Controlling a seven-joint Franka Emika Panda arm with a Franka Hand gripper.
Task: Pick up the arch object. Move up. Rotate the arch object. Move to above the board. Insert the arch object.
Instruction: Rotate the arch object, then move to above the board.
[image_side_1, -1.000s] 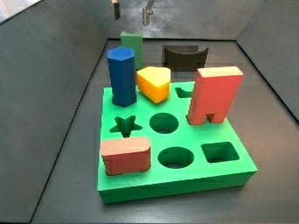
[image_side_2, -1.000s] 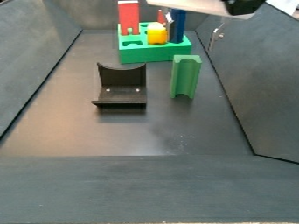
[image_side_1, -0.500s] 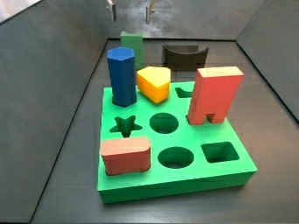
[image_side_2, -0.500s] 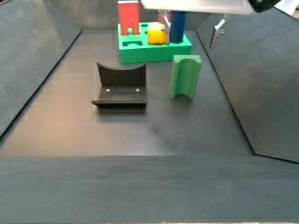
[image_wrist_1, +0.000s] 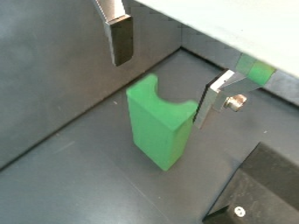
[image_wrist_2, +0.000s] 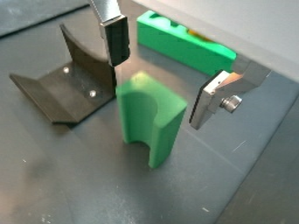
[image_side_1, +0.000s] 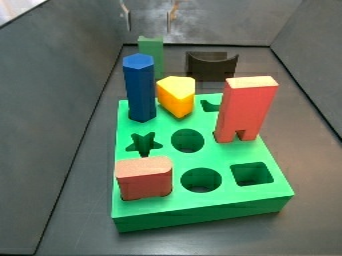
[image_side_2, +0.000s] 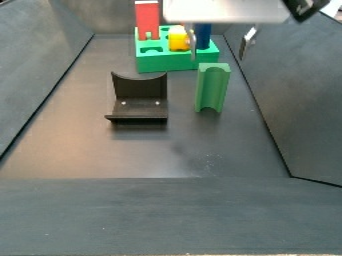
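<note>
The arch object stands upright on the dark floor, free of contact, its curved notch in the top face. Judged rigid, light, smooth-sided plastic or wood; slip is possible, so the hold belongs on the two flat narrow sides, near the top and on either side of the notch.

The gripper hangs directly above the block. The fingers are wide apart, one on each side, touching nothing and holding nothing; the gap looks ample for the block's width.

Beside the arch lies the black block. Farther back, toward the floor's far end in a side view, sits the board.
</note>
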